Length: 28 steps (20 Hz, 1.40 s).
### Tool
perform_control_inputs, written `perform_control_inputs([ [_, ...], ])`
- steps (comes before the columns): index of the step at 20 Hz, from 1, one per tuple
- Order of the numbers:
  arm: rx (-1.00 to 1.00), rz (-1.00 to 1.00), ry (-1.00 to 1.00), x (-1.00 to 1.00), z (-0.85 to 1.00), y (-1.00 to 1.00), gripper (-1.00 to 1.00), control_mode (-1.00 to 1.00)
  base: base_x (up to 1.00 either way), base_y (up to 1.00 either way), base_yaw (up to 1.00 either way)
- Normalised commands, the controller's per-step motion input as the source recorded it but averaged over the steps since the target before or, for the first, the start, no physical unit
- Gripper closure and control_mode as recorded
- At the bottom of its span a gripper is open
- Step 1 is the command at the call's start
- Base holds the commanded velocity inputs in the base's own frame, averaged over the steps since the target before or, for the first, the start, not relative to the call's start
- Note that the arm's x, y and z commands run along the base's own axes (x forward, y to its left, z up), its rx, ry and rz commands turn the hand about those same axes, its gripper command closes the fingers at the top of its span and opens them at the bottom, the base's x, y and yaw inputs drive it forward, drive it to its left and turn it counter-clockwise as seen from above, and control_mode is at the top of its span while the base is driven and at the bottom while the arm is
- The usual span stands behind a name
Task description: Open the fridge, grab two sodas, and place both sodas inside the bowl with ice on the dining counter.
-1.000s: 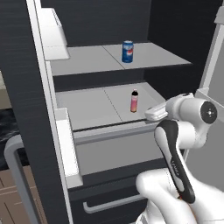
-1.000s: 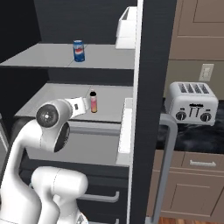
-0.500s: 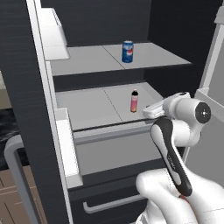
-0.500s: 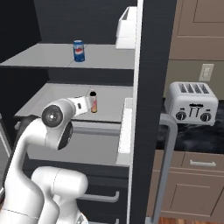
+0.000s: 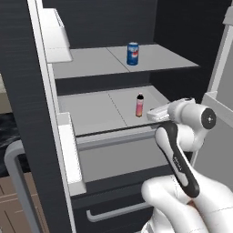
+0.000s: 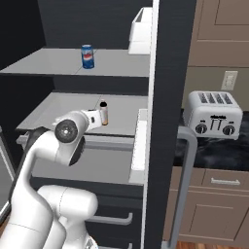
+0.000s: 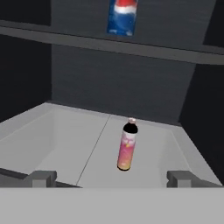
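Fridge (image 5: 27, 91) open; pink-label bottle (image 7: 127, 145) upright mid-frame on lower shelf (image 7: 65, 144), ahead of fingers (image 7: 111, 178), spread wide, empty. Advance level, straddle bottle at label, close gently; tips easily

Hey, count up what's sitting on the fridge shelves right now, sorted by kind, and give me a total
Blue cans: 1, the can on the upper shelf.
Pink-label bottles: 1, the bottle upright on the lower shelf.
Total: 2 drinks.
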Motion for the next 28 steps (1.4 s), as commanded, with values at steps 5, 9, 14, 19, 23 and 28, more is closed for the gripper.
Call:
perform_control_inputs([
  [5,0.02,0.00,0.01,0.04,0.00,-0.10,-1.00,-1.00,0.00,0.00,0.00],
  [9,0.01,-0.02,0.02,0.24,0.00,-0.07,-1.00,-1.00,0.00,0.00,0.00],
  [14,0.00,0.00,0.01,0.31,0.00,-0.01,-1.00,-1.00,0.00,0.00,0.00],
  [19,0.02,0.00,0.01,0.30,-0.02,0.00,-1.00,-1.00,0.00,0.00,0.00],
  [23,0.05,0.00,0.01,0.35,-0.04,0.00,-1.00,-1.00,0.00,0.00,0.00],
  [28,0.05,0.00,0.01,0.31,-0.07,0.00,-1.00,-1.00,0.00,0.00,0.00],
])
